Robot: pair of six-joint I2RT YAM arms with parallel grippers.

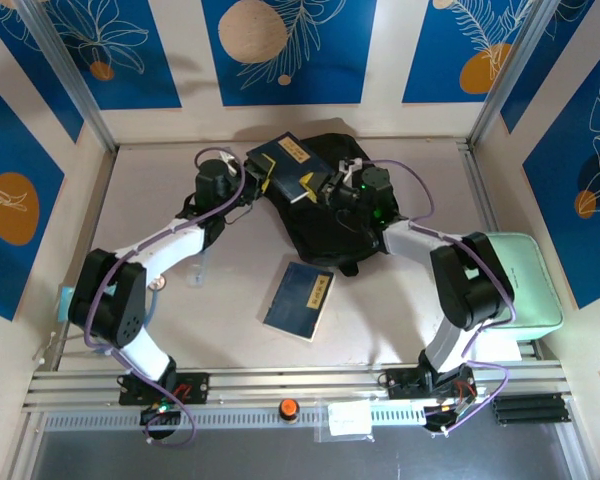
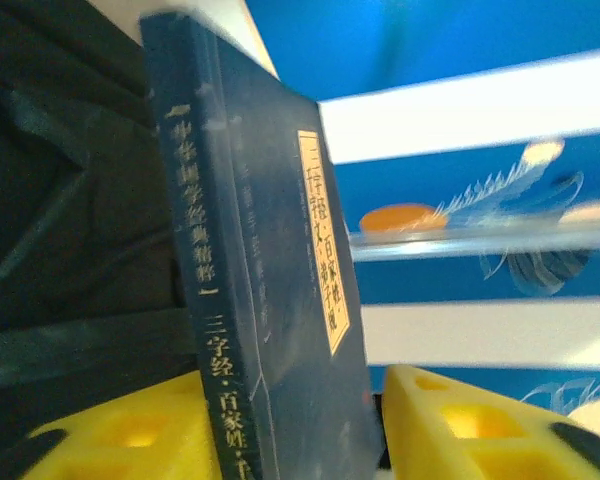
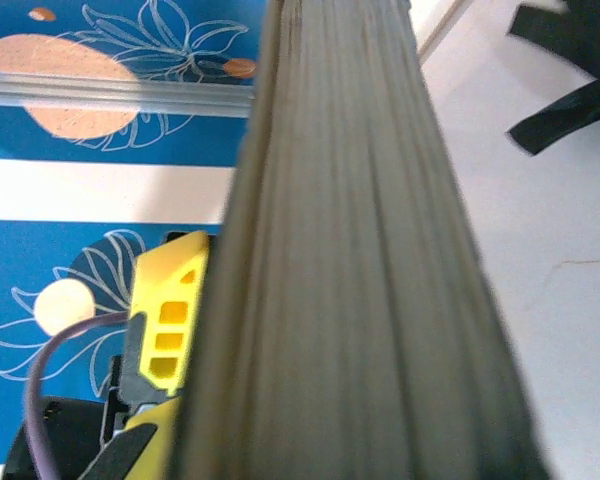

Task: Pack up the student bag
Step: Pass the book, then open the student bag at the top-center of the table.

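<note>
Where the surface (image 1: 400, 310) runs toward its far edge, the student bag (image 1: 330, 235) is seen lying slack at the centre, black and crumpled. A dark blue book (image 1: 285, 165) is seen tilted over the bag's far left part, between the two arms. The left end effector (image 1: 248, 183) is placed at the book's left end. In the left wrist view its yellow fingers (image 2: 130, 435) are seen on either side of the spine, but whether they press on the covers cannot be told. The right end effector (image 1: 332, 190) is set at the book's right end, above the bag. In the right wrist view the page edges are seen very close, and whether the jaws are shut on them cannot be told. A second blue book (image 1: 298, 298) is laid flat on the surface just near of the bag, apart from both arms. A mint-green case (image 1: 530, 285) is seen at the right edge, beside the right arm.
</note>
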